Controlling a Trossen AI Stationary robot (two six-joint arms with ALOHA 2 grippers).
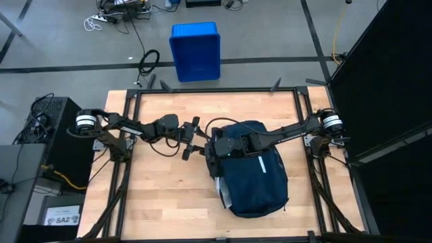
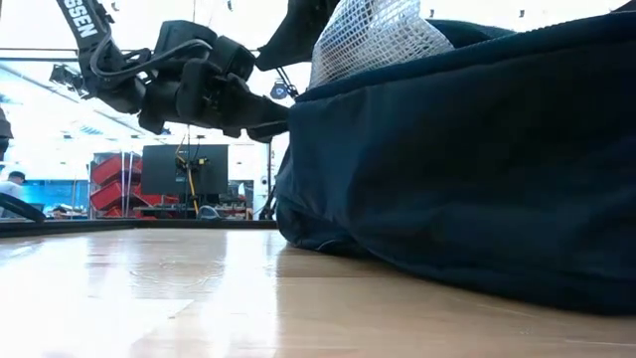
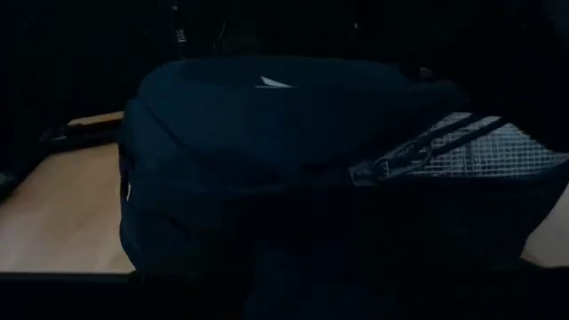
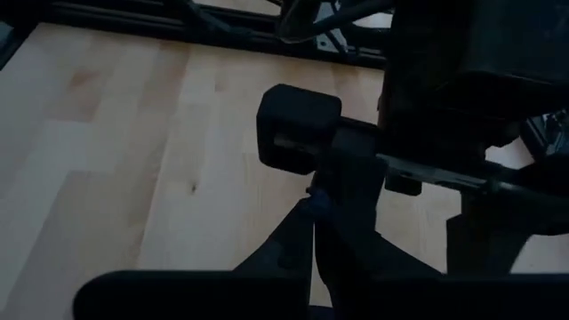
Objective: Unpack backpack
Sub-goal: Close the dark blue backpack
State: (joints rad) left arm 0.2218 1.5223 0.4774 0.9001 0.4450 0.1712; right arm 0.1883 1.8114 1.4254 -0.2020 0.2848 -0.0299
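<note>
- Backpack [image 1: 253, 172] lies on the worktop [image 1: 155, 189], right of centre, dark navy, a white mesh panel [image 2: 373, 35] showing near its top.
- Right pincer [image 1: 217, 150] sits over the bag's upper left edge, fingers shut — whether they pinch fabric or a zipper cannot be told.
- Left pincer [image 1: 192, 138] hovers just beside that same edge, fingers parted, holding nothing.
- Blue bin [image 1: 195, 51] stands on the floor beyond the worktop.
</note>
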